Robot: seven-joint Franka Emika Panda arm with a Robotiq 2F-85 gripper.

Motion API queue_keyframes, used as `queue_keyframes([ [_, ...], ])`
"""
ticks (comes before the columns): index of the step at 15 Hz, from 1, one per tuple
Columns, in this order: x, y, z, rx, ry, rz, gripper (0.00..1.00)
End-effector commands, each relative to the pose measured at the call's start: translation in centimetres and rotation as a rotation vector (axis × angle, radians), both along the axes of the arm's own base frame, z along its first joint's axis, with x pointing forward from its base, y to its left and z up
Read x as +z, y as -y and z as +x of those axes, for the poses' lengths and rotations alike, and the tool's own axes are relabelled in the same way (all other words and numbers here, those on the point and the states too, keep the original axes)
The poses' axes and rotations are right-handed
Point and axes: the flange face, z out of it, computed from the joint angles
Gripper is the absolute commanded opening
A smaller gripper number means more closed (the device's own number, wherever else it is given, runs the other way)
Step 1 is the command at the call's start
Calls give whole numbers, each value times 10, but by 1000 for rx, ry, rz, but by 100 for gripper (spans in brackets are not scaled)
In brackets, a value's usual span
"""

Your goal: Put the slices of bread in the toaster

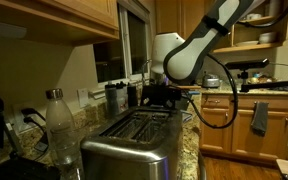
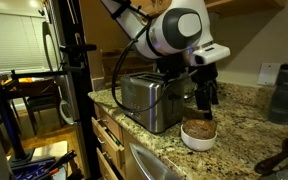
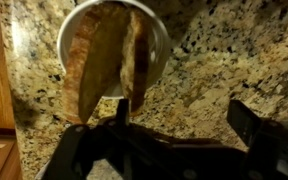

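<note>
Two tan, grainy slices of bread [image 3: 92,55] stand on edge in a white bowl [image 3: 161,35] on the granite counter. In an exterior view the bowl [image 2: 197,138] sits just beside the shiny steel toaster [image 2: 147,100], whose two dark slots [image 1: 136,126] are empty. My gripper [image 3: 184,120] hangs open over bare granite, a little to the side of the bowl, with nothing between its fingers [image 3: 249,125]. In an exterior view the gripper [image 2: 205,97] hovers just above the bowl.
A clear plastic bottle [image 1: 56,120] stands beside the toaster. Dark jars [image 1: 117,96] line the wall behind it. A dark container [image 2: 285,92] stands further along the counter. The counter's front edge [image 2: 114,112] drops to wooden drawers.
</note>
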Motion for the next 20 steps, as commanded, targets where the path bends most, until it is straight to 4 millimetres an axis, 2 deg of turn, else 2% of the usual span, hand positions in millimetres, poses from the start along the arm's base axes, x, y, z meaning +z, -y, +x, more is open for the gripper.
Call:
queue_keyframes([
  [1, 5, -1, -4, -9, -15, 32, 100],
  [13, -2, 3, -11, -41, -88, 76, 100],
  [14, -3, 3, -11, -42, -92, 77, 86],
  [15, -4, 3, -11, -42, -94, 77, 80],
  [16, -4, 4, -11, -43, -97, 76, 67],
  [20, -4, 4, -11, -44, -98, 73, 41],
])
